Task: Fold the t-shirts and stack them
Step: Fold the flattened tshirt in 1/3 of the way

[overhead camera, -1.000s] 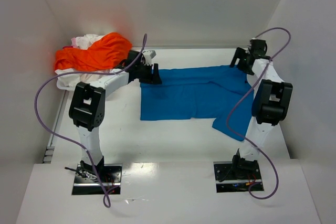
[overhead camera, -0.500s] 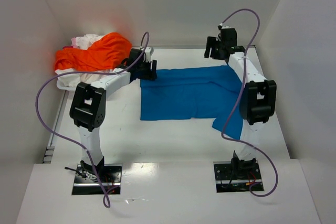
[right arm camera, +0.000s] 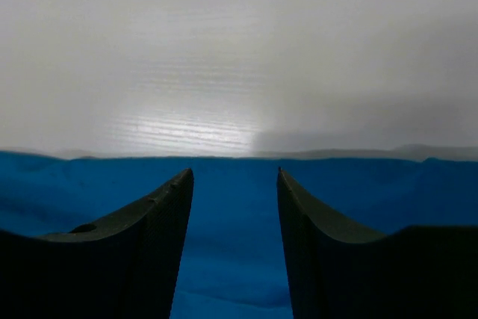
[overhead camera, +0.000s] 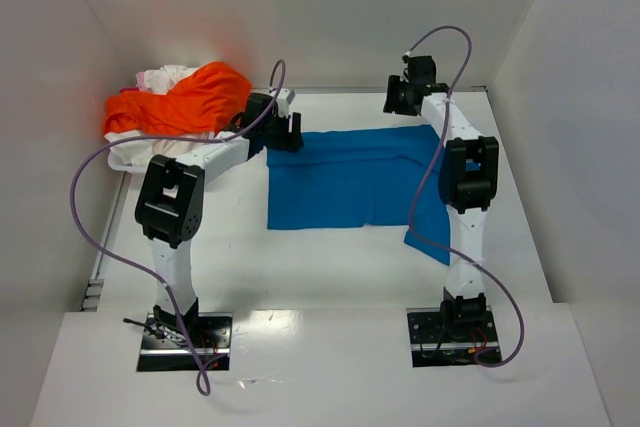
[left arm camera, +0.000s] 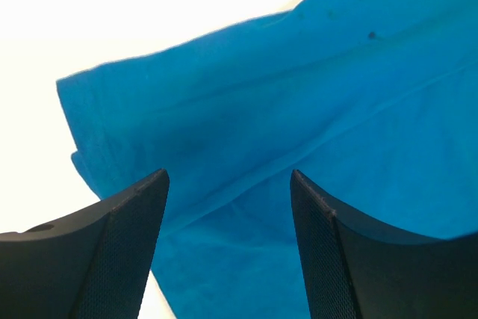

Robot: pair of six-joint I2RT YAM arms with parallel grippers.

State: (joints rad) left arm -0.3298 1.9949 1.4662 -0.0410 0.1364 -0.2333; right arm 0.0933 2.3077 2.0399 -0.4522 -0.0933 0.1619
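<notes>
A bright blue t-shirt (overhead camera: pixel 340 182) lies spread flat in the middle of the table, with one part trailing toward the near right. My left gripper (overhead camera: pixel 285 134) hovers over its far left corner, jaws open, and the left wrist view shows only blue cloth (left arm camera: pixel 299 110) between the fingers. My right gripper (overhead camera: pixel 397 103) is at the shirt's far edge, right of centre. It is open with a narrower gap, over the blue hem (right arm camera: pixel 231 214), and nothing is pinched. An orange t-shirt (overhead camera: pixel 185 99) sits heaped on white/pinkish ones (overhead camera: pixel 165 77) at the far left.
White walls enclose the table on the left, back and right. The heap of shirts fills the far left corner. The right arm's purple cable (overhead camera: pixel 432 197) hangs over the blue shirt's right side. Bare white tabletop (right arm camera: pixel 224 72) lies beyond the shirt's far edge.
The right arm has swung left from the far right corner to the blue shirt's far edge, and its jaws have narrowed. The left gripper shifted slightly at the far left corner.
</notes>
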